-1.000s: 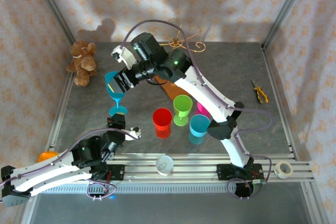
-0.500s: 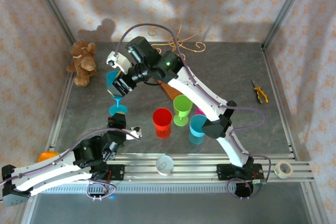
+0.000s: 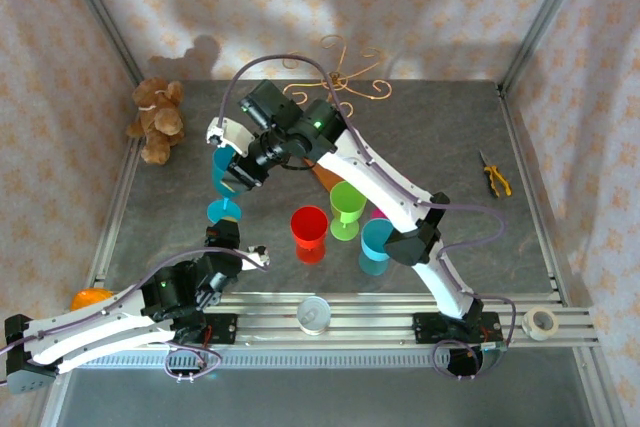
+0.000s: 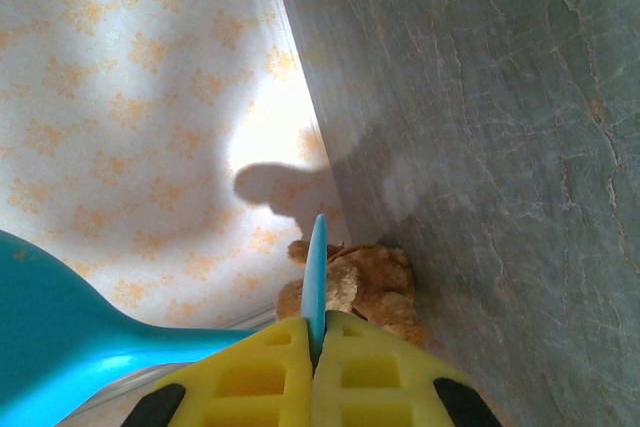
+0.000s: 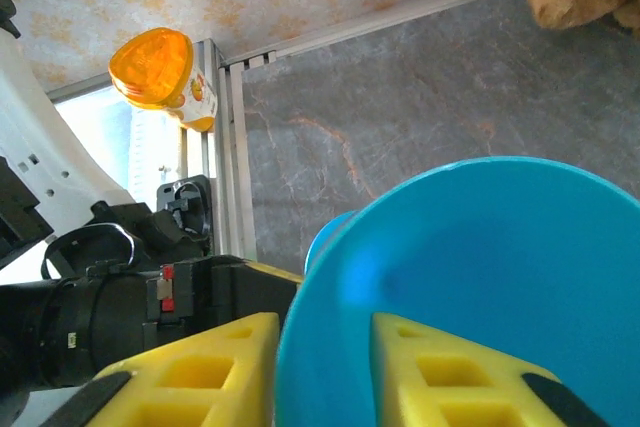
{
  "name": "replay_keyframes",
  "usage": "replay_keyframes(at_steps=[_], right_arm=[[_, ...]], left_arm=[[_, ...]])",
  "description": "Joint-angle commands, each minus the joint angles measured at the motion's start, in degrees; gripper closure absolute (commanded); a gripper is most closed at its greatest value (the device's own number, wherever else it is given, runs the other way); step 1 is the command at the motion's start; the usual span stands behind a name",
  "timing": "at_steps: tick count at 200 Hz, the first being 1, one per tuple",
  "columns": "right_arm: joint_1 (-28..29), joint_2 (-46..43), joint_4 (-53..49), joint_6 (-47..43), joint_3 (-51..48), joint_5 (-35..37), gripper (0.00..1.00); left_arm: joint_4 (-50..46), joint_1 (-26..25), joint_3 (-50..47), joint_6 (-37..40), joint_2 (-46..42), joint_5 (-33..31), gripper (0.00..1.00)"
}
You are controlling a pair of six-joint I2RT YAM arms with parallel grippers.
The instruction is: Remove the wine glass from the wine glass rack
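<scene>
A blue wine glass (image 3: 222, 159) stands off the rack, over the table's left side, its foot (image 3: 224, 211) low and its bowl up. My left gripper (image 3: 224, 228) is shut on the thin edge of the foot (image 4: 317, 267), its yellow pads (image 4: 270, 367) pressed together around it. My right gripper (image 3: 236, 167) is closing on the bowl's wall (image 5: 480, 287), one pad (image 5: 215, 367) outside and the other inside the bowl. The gold wire wine glass rack (image 3: 340, 77) stands at the back behind the right arm, with its brown base (image 3: 322, 173) partly hidden.
Red (image 3: 309, 227), green (image 3: 347, 207), cyan (image 3: 379, 239) and pink (image 3: 384, 209) cups cluster mid-table. A teddy bear (image 3: 155, 119) sits back left. Pliers (image 3: 494, 175) lie right. A clear cup (image 3: 314, 314) and a tape roll (image 3: 541, 323) rest on the front rail; an orange bottle (image 5: 165, 72) is front left.
My right gripper has moved down onto the bowl and is closing on its wall. The glass now stands more upright. The left gripper kept its hold on the foot.
</scene>
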Motion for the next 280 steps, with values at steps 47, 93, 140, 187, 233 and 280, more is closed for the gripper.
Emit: replay_keyframes(at_steps=[47, 93, 140, 187, 233, 280], right_arm=[[2.0, -4.4, -6.6, 1.4, -4.9, -5.5, 0.91], [2.0, -6.9, -5.3, 2.0, -7.7, -5.3, 1.00], [2.0, -12.7, 2.8, 4.5, -15.2, 2.9, 1.00], [2.0, -14.5, 2.1, 4.3, -16.2, 6.6, 1.00], [2.0, -15.5, 2.1, 4.5, -17.4, 11.7, 1.00], [2.0, -16.9, 3.8, 4.8, -18.9, 17.4, 1.00]], left_arm=[[4.1, 0.0, 0.9, 0.8, -0.4, -2.7, 1.00], [4.0, 0.1, 1.3, 0.6, 0.3, -3.2, 0.97], [4.8, 0.2, 1.4, 1.0, 1.3, -2.9, 0.70], [3.9, 0.2, 1.1, -0.5, 0.5, -3.1, 0.50], [3.1, 0.6, 0.8, -1.6, -0.7, -3.1, 0.33], [1.2, 2.0, 0.7, -3.3, -3.1, -3.1, 0.22]])
